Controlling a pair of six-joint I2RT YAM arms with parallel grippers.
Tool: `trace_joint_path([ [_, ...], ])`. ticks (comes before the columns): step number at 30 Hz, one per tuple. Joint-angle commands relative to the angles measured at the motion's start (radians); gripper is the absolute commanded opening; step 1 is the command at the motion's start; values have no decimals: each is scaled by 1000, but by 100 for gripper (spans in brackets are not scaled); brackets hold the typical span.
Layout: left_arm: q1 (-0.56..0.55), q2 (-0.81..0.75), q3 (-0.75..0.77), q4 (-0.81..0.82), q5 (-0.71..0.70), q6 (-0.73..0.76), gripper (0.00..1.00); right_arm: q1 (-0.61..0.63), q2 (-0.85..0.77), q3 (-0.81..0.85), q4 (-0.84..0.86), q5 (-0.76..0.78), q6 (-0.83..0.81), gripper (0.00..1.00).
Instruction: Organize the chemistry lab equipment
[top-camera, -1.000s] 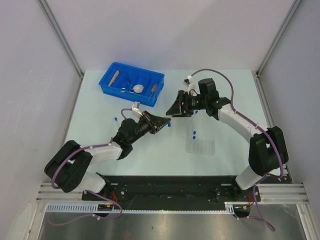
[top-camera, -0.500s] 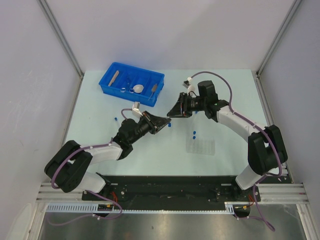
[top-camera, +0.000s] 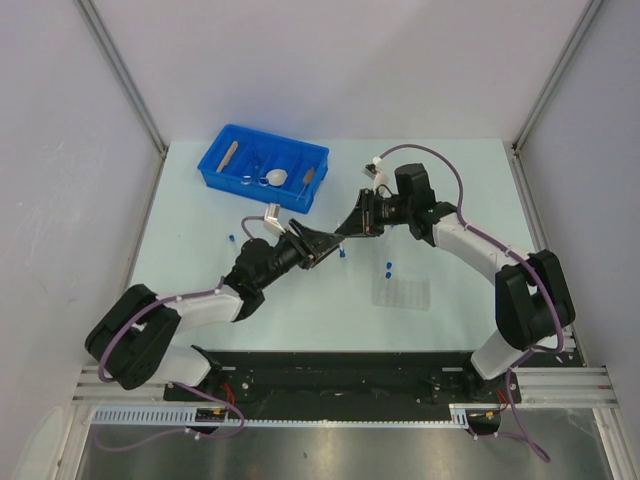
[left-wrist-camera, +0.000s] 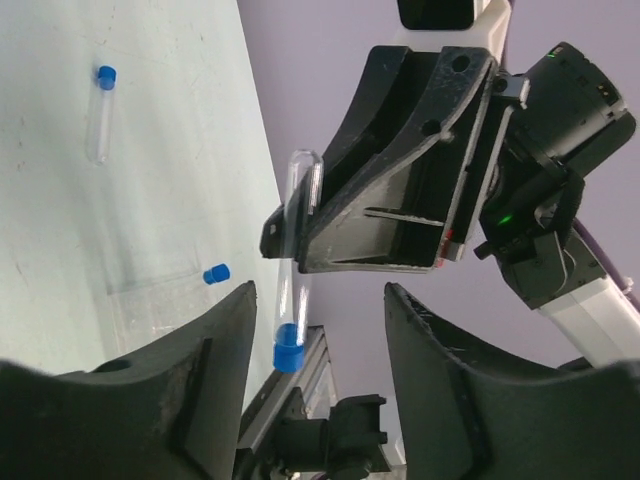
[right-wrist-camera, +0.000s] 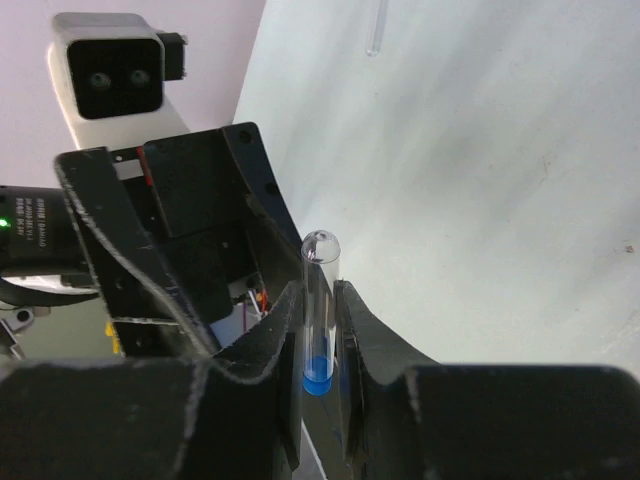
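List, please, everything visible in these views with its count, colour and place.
Bin: one, blue, far left of table.
Stick: one, wooden, in bin.
Tongs: one, metal, in bin.
Dish: one, white, in bin.
Tool: one, brown-handled, in bin.
Rack: one, clear, on table near right arm.
Held tube: one, clear, blue cap, in right jaws.
Loose tubes: at least two, blue-capped, on table.
Table: one, pale green.
Left gripper: one, black, jaws open.
Right gripper: one, black, jaws shut on held tube.

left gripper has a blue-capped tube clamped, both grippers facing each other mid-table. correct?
Wrong gripper. The right gripper has the blue-capped tube clamped; the right wrist view shows its fingers closed on it. The left gripper is open, its fingers apart. The grippers do face each other mid-table.
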Motion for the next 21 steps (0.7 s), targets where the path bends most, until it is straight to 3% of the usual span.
trace_joint_path([
  [1, -3, -82, -30, 29, 30, 70, 65, 5, -61, 0, -33, 24, -142, 7],
  [2, 0, -96, -39, 32, 33, 83, 78, 6, -70, -1, -56, 31, -161, 7],
  [6, 29, -192, -84, -27, 26, 112, 91, 19, -100, -3, -107, 55, -279, 7],
  [13, 88, -266, -58, -170, 70, 132, 91, 88, -143, -6, -208, 64, -527, 7],
  [21, 91, -251, -2, -273, 153, 175, 78, 103, -153, -6, -251, 58, -641, 7],
])
